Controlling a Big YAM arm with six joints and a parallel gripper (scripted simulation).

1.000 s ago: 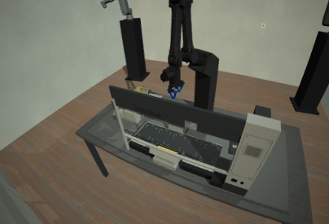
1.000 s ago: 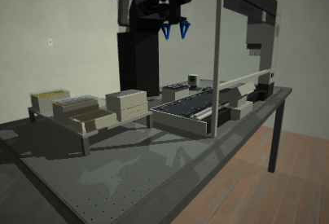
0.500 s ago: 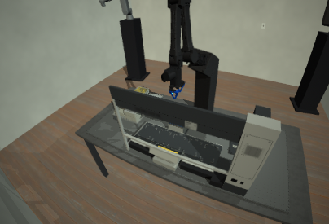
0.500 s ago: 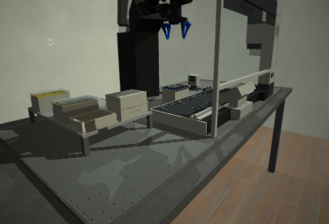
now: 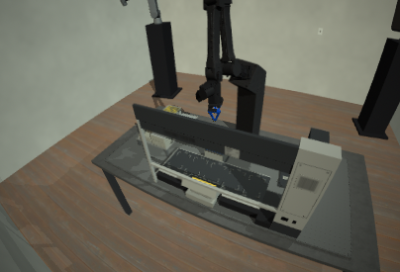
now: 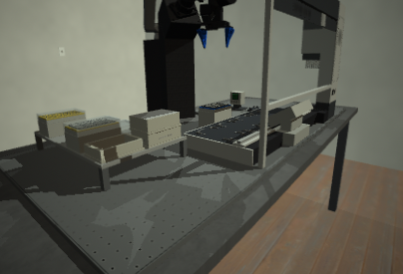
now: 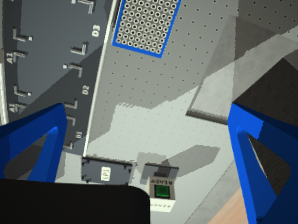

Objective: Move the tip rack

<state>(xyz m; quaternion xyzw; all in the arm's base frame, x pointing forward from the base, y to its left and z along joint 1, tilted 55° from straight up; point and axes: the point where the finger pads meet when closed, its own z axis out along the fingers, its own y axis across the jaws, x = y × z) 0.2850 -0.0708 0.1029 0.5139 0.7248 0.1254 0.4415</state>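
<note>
My gripper hangs high above the table with its blue fingers wide open and empty; it also shows in the top view and in the wrist view. Below it in the wrist view, a blue-rimmed tip rack stands uncovered beside the dark deck with its corner brackets. The same rack shows at the deck's long side. The shelf at the left holds a yellow-topped rack, a second rack with a yellow band, a low open tray and two stacked blocks.
A small key box with a green screen stands on the table under my gripper, also seen in the exterior view. A tall gantry frame spans the deck. The arm's black base column stands behind the shelf.
</note>
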